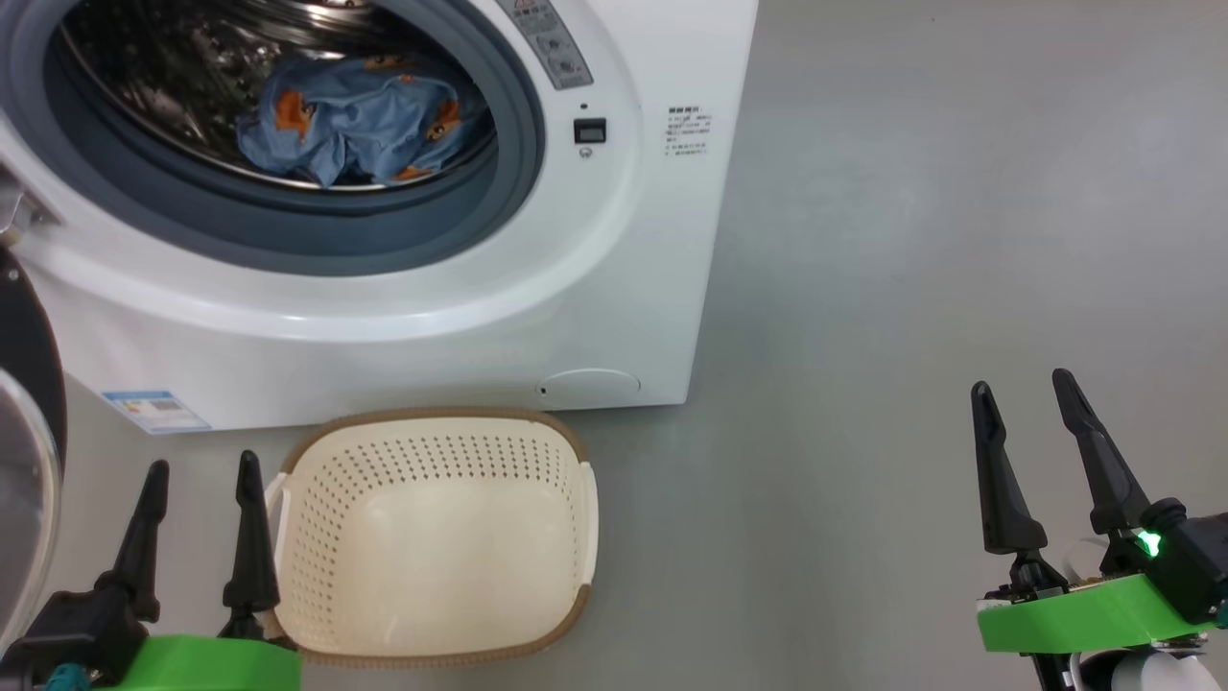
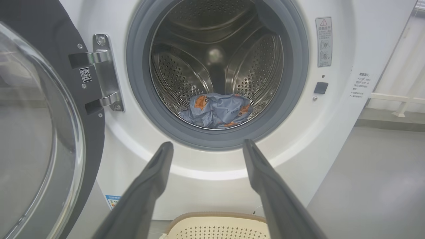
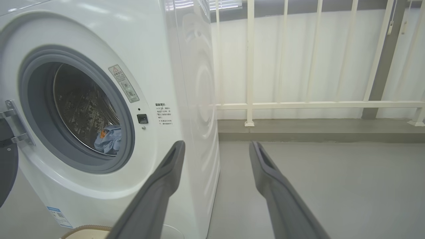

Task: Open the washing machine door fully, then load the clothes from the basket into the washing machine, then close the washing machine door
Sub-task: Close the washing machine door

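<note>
The white washing machine (image 1: pixel 614 269) stands with its black glass-windowed door (image 2: pixel 40 132) swung wide to the left on its steel hinge. Light blue clothes (image 1: pixel 360 120) with orange figures lie at the bottom of the steel drum, as the left wrist view (image 2: pixel 217 111) also shows. On the floor before the machine, the cream basket (image 1: pixel 436 537) holds nothing. My left gripper (image 1: pixel 201 465) is open just left of the basket. Far off to the right over bare floor, my right gripper (image 1: pixel 1022 389) is open too. Nothing is between either pair of fingers.
Grey floor (image 1: pixel 911 288) spreads to the right of the machine. A white railing (image 3: pixel 315 105) and a low kerb run along the back wall beyond it. The open door (image 1: pixel 24 461) stands close to my left gripper's outer side.
</note>
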{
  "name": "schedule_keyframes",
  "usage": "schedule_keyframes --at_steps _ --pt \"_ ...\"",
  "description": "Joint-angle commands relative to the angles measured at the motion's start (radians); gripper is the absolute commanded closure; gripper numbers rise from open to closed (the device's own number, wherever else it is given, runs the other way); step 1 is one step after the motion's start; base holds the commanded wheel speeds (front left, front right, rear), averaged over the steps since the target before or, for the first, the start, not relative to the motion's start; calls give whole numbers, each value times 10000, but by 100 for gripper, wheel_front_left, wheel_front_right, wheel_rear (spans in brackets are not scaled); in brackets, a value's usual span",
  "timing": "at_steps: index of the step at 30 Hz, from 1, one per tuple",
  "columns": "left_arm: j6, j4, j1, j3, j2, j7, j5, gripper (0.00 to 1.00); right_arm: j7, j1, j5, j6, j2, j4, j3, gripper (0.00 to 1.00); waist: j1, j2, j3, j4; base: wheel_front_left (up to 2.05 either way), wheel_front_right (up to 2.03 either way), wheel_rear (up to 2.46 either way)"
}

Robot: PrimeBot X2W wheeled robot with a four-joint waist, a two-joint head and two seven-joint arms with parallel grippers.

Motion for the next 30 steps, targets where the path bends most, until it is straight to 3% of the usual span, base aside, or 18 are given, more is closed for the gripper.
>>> schedule_keyframes --at_steps 1,12,30 --pt "6 -321 27 348 175 -63 90 0 -48 19 -12 71 -64 -268 170 0 -1 0 8 0 -146 146 0" --pt "6 -418 52 190 281 -63 -43 0 -48 5 0 71 -82 -274 163 0 -1 0 32 22 -116 116 0" --pt "6 -557 148 189 230 -63 -49 0 -48 20 -11 71 -112 -293 157 0 -1 0 -10 246 -6 6 0"
